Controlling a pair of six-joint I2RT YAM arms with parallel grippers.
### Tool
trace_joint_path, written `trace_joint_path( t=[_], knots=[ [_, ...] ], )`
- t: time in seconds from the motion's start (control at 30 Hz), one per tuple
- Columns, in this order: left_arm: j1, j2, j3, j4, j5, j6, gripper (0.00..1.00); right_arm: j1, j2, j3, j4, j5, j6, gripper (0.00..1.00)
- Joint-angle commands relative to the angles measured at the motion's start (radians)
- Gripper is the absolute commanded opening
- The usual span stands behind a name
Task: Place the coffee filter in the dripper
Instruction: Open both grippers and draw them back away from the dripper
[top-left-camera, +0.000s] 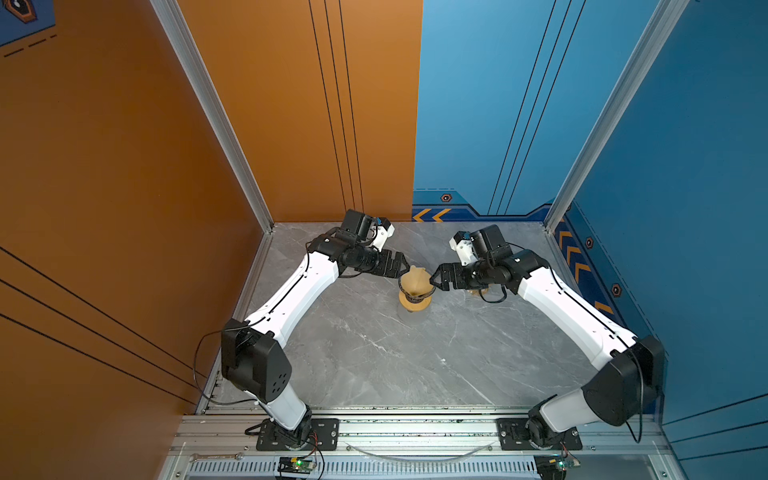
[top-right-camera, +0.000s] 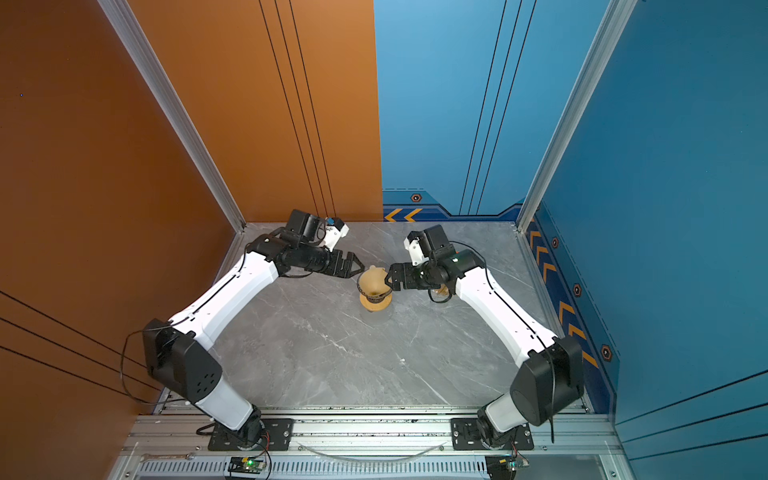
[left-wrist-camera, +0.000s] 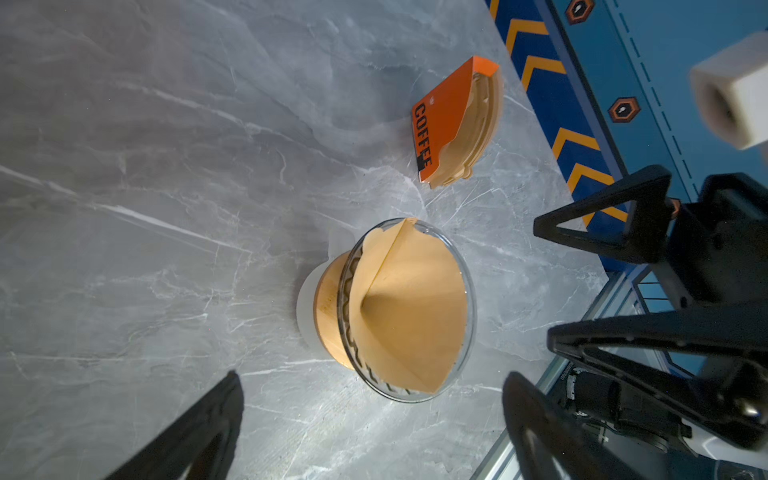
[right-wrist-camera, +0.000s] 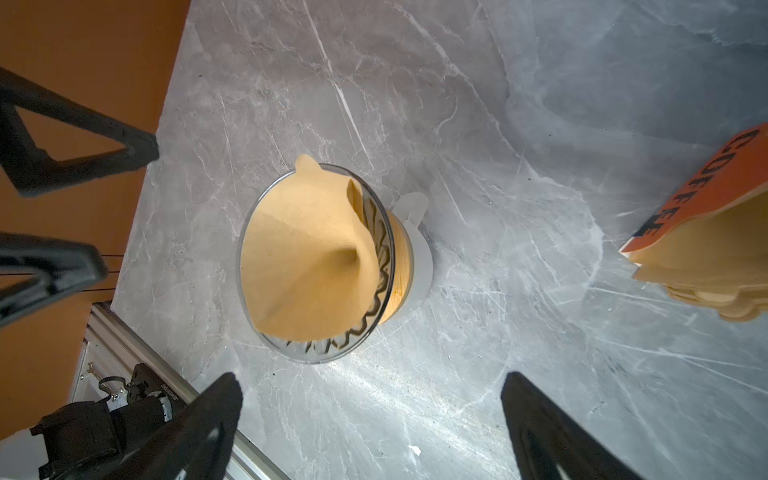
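Observation:
The tan paper coffee filter (top-left-camera: 415, 278) (top-right-camera: 372, 280) sits opened inside the dripper (left-wrist-camera: 353, 361) (right-wrist-camera: 365, 328), a see-through ribbed cone at the table's middle back. The filter's seam tab pokes above the rim (right-wrist-camera: 307, 164). My left gripper (top-left-camera: 405, 269) (top-right-camera: 360, 268) (left-wrist-camera: 372, 399) is open just left of the dripper, holding nothing. Just right of the dripper is my right gripper (top-left-camera: 433, 280) (top-right-camera: 388, 278) (right-wrist-camera: 370, 378), open and empty too. Each wrist view shows the filter (left-wrist-camera: 411, 307) (right-wrist-camera: 307, 249) ahead of its jaws and the opposite gripper beyond it.
The dripper stands on a wooden ring (top-left-camera: 413, 305) (left-wrist-camera: 328, 307) atop a translucent white jug (right-wrist-camera: 422, 266). A stack of tan filters with an orange "COFFEE" strip (left-wrist-camera: 457, 124) (right-wrist-camera: 706, 232) lies under my right arm. Walls enclose the grey marble table (top-left-camera: 374, 357). A wrench (top-left-camera: 216, 457) lies on the front rail.

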Motion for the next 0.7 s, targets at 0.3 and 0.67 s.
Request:
trace_joint_path(
  t=[0.3, 0.67],
  knots=[
    [0.002, -0.093, -0.091, 0.124, 0.027, 0.065, 0.98, 0.077, -0.213, -0.215, 0.164, 0.136, -0.009, 0.97],
    [0.002, -0.213, -0.199, 0.268, -0.090, 0.045, 0.98, 0.136, -0.307, -0.295, 0.189, 0.213, -0.028, 0.99]
  ],
)
